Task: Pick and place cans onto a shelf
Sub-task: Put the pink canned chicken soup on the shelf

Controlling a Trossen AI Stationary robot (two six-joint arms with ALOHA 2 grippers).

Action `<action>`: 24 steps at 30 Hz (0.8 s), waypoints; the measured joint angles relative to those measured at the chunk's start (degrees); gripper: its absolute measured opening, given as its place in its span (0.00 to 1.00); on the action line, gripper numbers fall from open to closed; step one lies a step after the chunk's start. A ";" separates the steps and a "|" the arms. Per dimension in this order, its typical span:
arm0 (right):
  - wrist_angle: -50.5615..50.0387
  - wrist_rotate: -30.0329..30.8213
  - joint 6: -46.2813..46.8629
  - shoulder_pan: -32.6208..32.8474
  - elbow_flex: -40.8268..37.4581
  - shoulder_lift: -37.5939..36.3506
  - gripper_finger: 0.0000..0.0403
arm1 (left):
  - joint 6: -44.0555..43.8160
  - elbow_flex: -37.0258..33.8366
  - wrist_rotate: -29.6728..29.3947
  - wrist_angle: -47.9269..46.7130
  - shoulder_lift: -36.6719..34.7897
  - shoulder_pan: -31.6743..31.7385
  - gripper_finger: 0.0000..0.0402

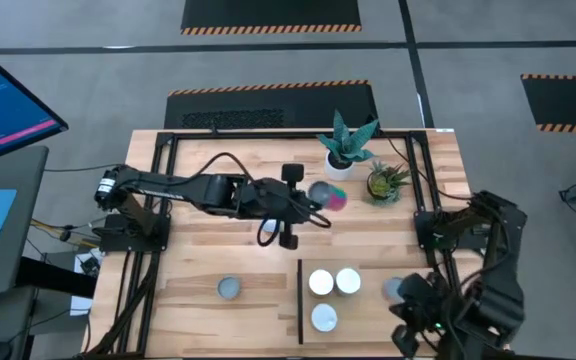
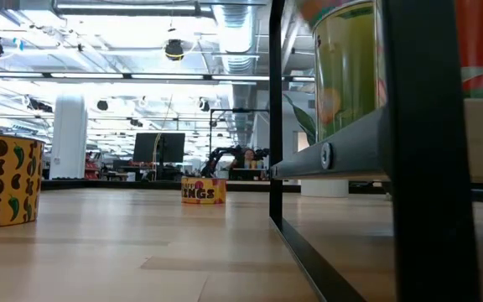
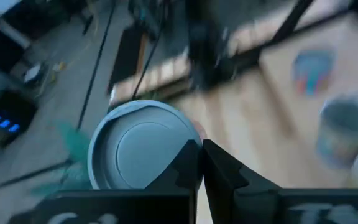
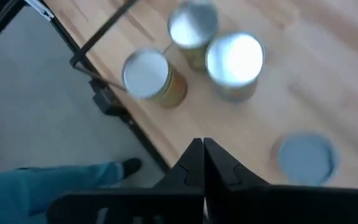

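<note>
Reaching mid-counter, left claw [image 1: 320, 212] fingers pressed together, gripping rim of grey-topped can [image 1: 330, 196] just beside its tip, far side, axis tilted; right claw [image 4: 202, 163] likewise pinched closed, empty, parked near front-right corner

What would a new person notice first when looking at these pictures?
The left arm stretches across the table's middle, its left gripper holding a can with a colourful side, near two potted plants. Three white-topped cans stand clustered on the shelf, near the right gripper; one grey-topped can stands alone.

Two potted plants [image 1: 346, 146] [image 1: 385, 181] — blue monitor [image 1: 3, 105]
</note>
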 joint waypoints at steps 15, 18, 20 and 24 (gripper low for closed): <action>-0.10 -7.01 21.98 4.42 -5.49 0.48 0.03 | -9.79 2.09 6.92 11.53 7.72 -6.85 0.00; -0.02 -7.09 22.77 4.61 -5.55 0.48 0.03 | -10.31 6.24 6.70 7.70 10.82 -6.02 0.00; -0.05 -7.09 22.75 4.61 -5.55 0.48 0.04 | -9.49 10.18 6.73 4.21 13.44 -5.21 0.00; -0.04 -7.06 22.48 4.59 -5.55 0.48 0.06 | -9.34 19.72 8.84 -4.96 20.24 -2.34 0.00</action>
